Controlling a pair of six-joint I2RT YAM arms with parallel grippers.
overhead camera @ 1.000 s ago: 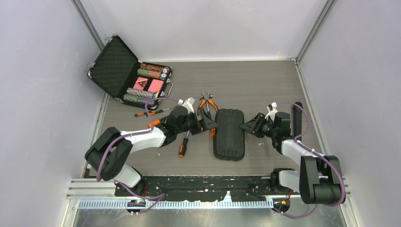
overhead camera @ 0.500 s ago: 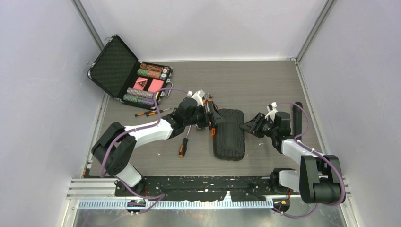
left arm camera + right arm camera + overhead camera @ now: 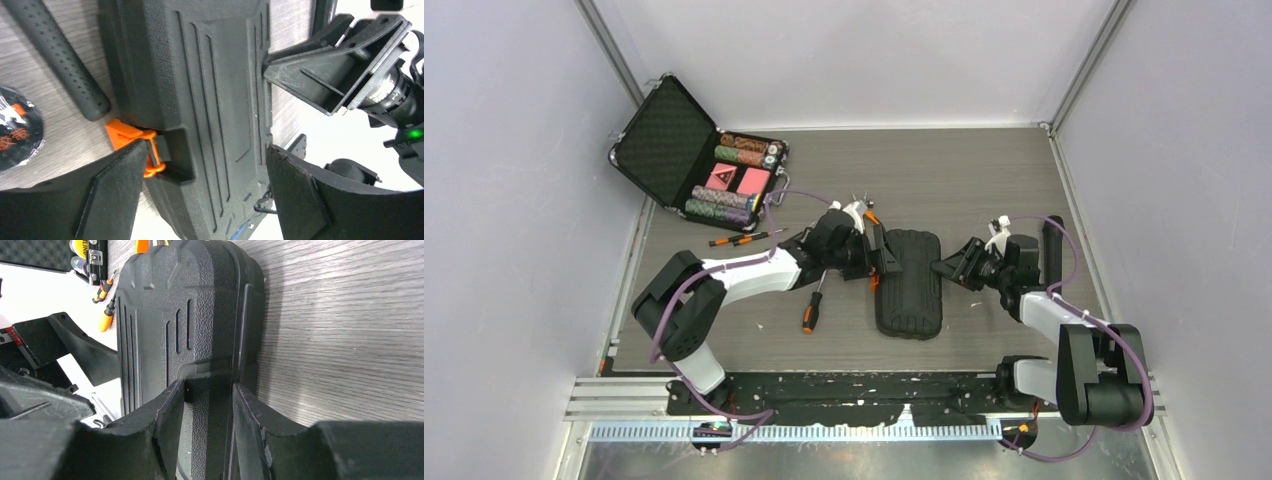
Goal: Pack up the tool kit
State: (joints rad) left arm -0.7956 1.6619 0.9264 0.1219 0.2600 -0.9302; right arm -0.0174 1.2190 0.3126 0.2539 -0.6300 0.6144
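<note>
The tool kit (image 3: 909,285) is a black ribbed case lying shut on the table's middle. My left gripper (image 3: 881,257) stands open at its left edge, jaws wide across the lid (image 3: 210,95); one finger is beside the orange latch (image 3: 131,141). My right gripper (image 3: 942,268) is at the case's right edge, shut on the recessed rim (image 3: 207,387) of the case (image 3: 165,300). An orange-and-black screwdriver (image 3: 810,312) lies left of the case. Two thin screwdrivers (image 3: 744,238) lie farther left. The pliers (image 3: 862,211) are mostly hidden behind my left arm.
An open metal-edged briefcase (image 3: 664,150) of chips and red cards stands at the back left. A black bar (image 3: 1052,250) lies right of my right arm. A dotted black handle (image 3: 60,55) and a round black roll (image 3: 15,127) lie beside the latch.
My left arm has shifted slightly right, keeping its open gripper at the case's latch edge. The right arm and the case have stayed put.
</note>
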